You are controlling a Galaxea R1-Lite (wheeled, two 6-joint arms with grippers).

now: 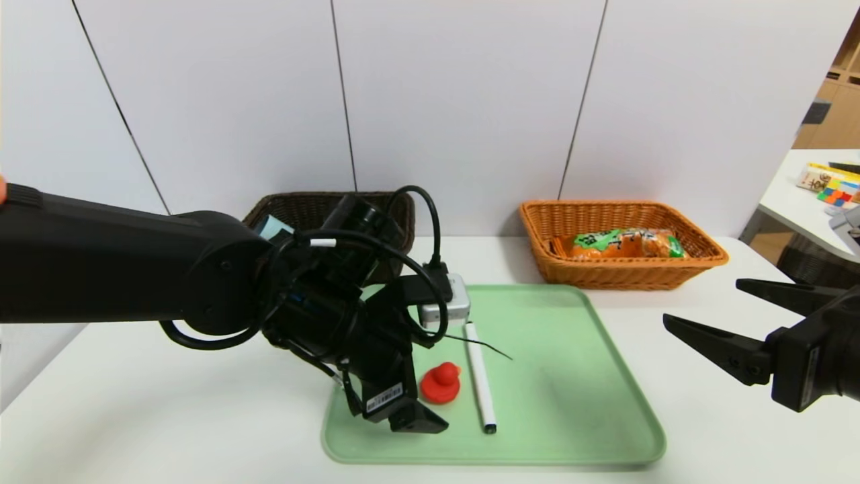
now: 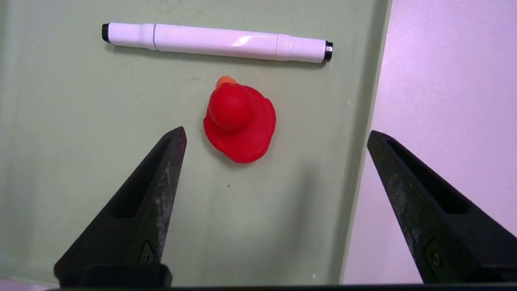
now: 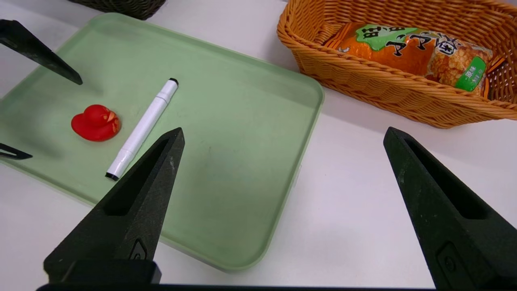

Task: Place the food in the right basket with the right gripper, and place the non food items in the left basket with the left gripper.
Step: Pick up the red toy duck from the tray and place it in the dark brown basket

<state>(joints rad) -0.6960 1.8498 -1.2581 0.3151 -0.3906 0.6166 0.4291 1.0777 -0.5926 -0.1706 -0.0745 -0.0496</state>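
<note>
Two non-food items left on green tray [image 1: 571, 376]: red duck [image 2: 240, 121] near its left edge, white marker [image 2: 216, 41] just beside. Left gripper [image 2: 274, 135] hovers above duck, jaws wide, empty. Right gripper [image 3: 282, 137] parked at table's right, wide. Risks: duck slips out, or finger knocks marker.
</note>
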